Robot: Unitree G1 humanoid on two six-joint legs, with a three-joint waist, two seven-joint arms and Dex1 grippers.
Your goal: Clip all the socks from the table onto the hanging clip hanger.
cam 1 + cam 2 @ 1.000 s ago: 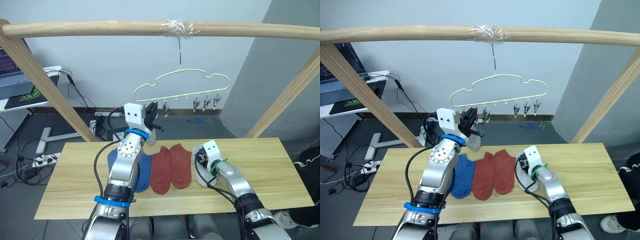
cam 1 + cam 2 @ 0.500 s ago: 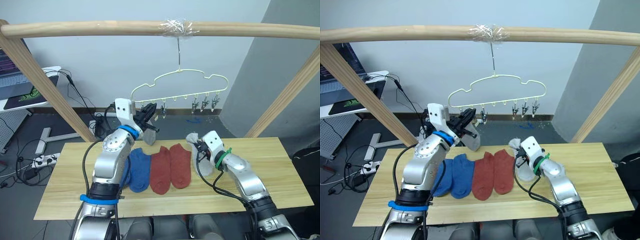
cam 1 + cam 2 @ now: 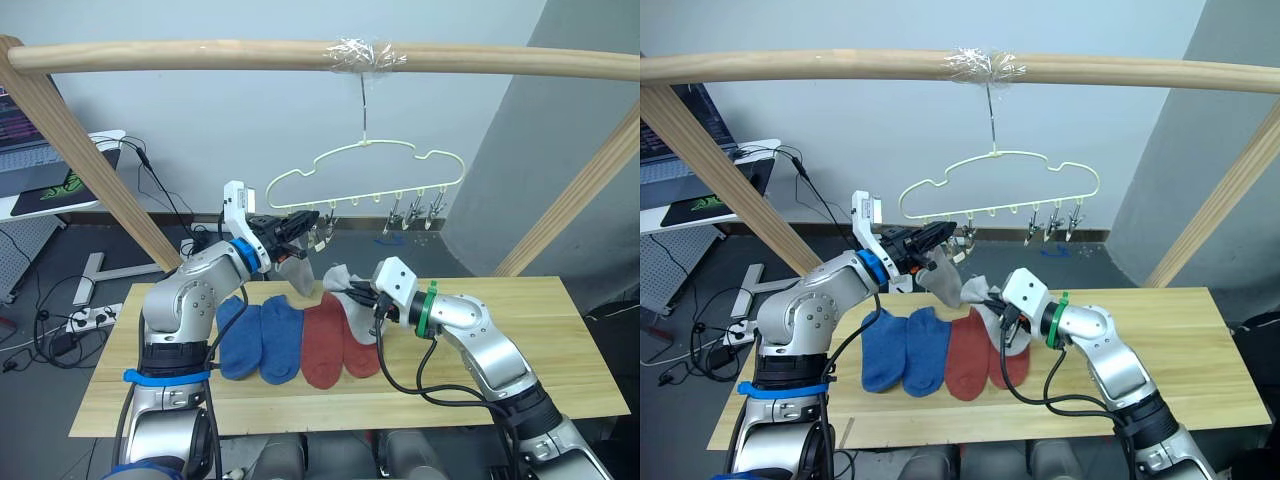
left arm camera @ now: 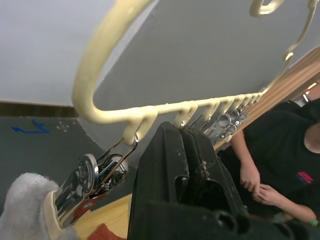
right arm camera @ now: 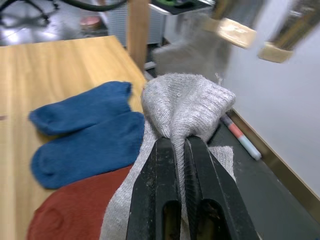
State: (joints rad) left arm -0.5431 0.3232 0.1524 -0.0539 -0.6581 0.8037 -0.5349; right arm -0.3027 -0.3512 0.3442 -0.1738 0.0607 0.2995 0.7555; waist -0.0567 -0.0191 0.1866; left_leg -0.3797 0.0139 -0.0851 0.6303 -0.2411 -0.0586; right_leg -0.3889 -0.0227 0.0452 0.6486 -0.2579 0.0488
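Tabletop (image 3: 560, 340) with blue socks (image 3: 260, 335); right gripper (image 5: 175, 150) jaws pinch grey sock (image 5: 187, 102); left gripper (image 3: 300, 224) jaws closed beside clip hanger (image 3: 385, 160).

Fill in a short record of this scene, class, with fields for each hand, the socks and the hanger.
Left hand: shut, raised beside the end clip of the clip hanger
Right hand: shut on a grey sock, lifted off the table
Another grey sock: hanging from the end clip
On table: two blue socks, two red socks

Soft knit grey sock (image 5: 185, 107), matt wooden table (image 3: 560, 340), shiny metal clips (image 4: 92, 180).
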